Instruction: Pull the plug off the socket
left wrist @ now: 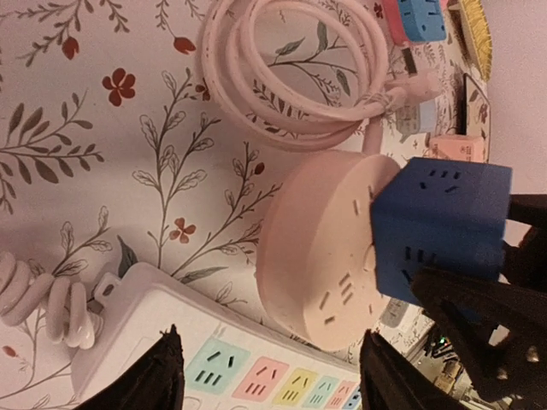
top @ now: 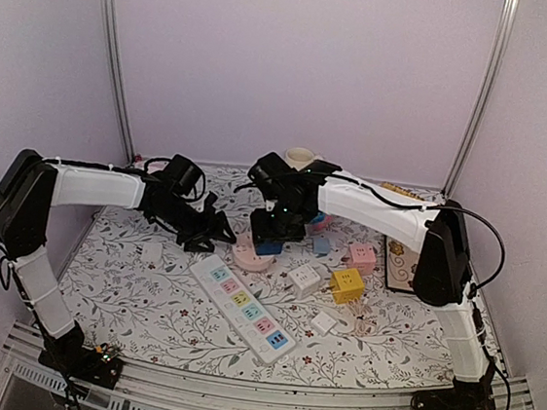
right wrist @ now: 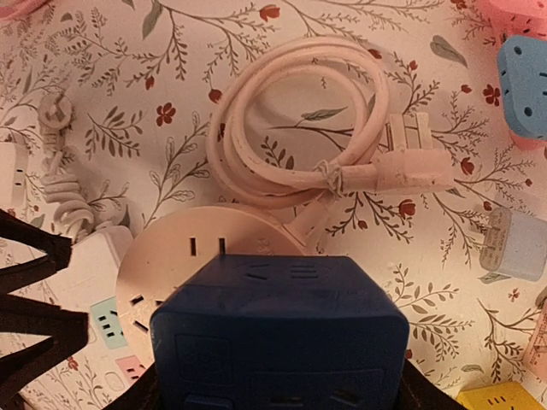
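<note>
My right claw (top: 272, 234) is clamped on the plug (right wrist: 282, 325), a dark blue cube. From the left wrist view I see one black finger (left wrist: 466, 312) pressed against its lower face and the other at its far corner, with the jaws about half spread to fit the cube. The plug sits on the socket (left wrist: 320, 248), a flat pink round block, at the 2 o'clock edge of its disc in the top view. I cannot tell whether the prongs are seated or partly out.

My left claw (left wrist: 273, 376) is wide and empty. It hangs at the socket's 9 o'clock in the top view, just beside it and touching nothing. Its two fingertips hang above the far end of the strip (top: 243, 310), a long white one with coloured outlets that runs from the socket's 7 o'clock toward 5 o'clock.

At the socket's 12 o'clock in the right wrist view, its pink cord (right wrist: 291, 128) lies coiled on the flowered tabletop (top: 146, 299). A white cube (top: 305, 280), a yellow cube (top: 347, 284) and a pink cube (top: 362, 256) sit at the socket's 3 to 4 o'clock in the top view, apart from it.
</note>
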Robot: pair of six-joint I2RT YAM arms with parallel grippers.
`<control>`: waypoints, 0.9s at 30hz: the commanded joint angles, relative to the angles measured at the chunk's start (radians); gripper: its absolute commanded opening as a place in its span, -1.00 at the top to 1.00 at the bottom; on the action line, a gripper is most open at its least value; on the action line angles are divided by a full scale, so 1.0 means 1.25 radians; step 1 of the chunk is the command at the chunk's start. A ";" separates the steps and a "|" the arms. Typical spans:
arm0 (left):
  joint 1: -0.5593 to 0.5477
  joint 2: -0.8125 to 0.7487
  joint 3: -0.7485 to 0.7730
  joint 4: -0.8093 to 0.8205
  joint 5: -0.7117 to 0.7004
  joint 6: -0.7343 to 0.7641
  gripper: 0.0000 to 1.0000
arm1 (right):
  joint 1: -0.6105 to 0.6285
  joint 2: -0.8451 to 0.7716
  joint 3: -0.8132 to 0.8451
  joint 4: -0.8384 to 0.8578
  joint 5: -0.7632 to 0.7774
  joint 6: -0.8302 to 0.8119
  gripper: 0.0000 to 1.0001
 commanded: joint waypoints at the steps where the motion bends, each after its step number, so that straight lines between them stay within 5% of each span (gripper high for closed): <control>1: 0.011 0.016 -0.007 0.048 0.047 -0.020 -0.41 | -0.006 -0.110 0.025 0.062 -0.001 0.024 0.55; 15: 0.027 -0.011 -0.034 0.185 0.164 -0.132 -0.22 | -0.013 -0.190 -0.088 0.226 -0.112 0.084 0.60; 22: 0.035 -0.014 -0.035 0.161 0.139 -0.120 0.33 | -0.015 -0.218 -0.131 0.264 -0.123 0.092 0.60; 27: 0.035 -0.006 -0.034 0.128 0.101 -0.097 1.00 | -0.018 -0.243 -0.159 0.309 -0.141 0.101 0.60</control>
